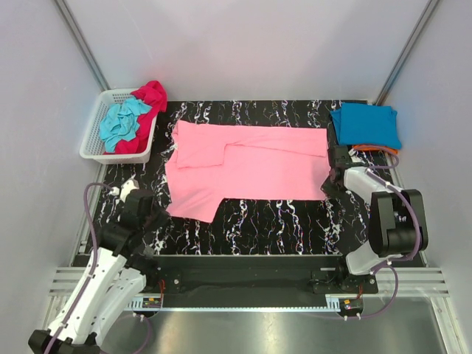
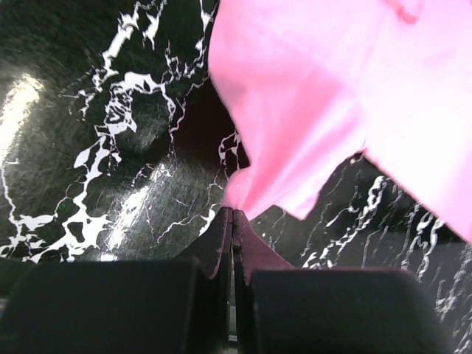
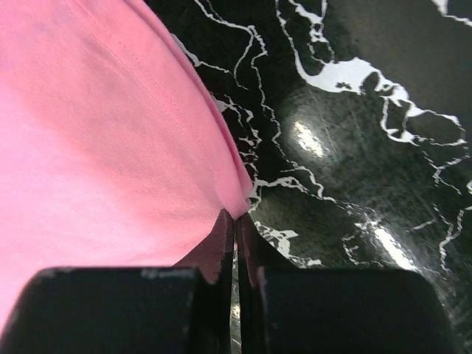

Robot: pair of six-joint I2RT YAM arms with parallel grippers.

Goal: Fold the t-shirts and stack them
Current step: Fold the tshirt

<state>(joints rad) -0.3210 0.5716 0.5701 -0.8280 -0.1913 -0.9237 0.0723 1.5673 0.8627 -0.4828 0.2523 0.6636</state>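
A light pink t-shirt (image 1: 243,168) lies spread across the middle of the black marbled table (image 1: 280,221), partly folded lengthwise. My left gripper (image 1: 161,214) is at its near left corner. In the left wrist view the gripper (image 2: 233,212) is shut on a pinch of the pink t-shirt (image 2: 310,103), which lifts off the table. My right gripper (image 1: 329,181) is at the shirt's near right corner. In the right wrist view the gripper (image 3: 237,217) is shut on the hem of the pink t-shirt (image 3: 96,147). A folded blue t-shirt (image 1: 365,124) lies on an orange one (image 1: 377,150) at the far right.
A white slatted basket (image 1: 94,140) stands at the far left and holds a crumpled teal t-shirt (image 1: 124,123) and a magenta one (image 1: 150,97). Grey walls close in the table at the back and sides. A metal rail (image 1: 243,295) runs along the near edge.
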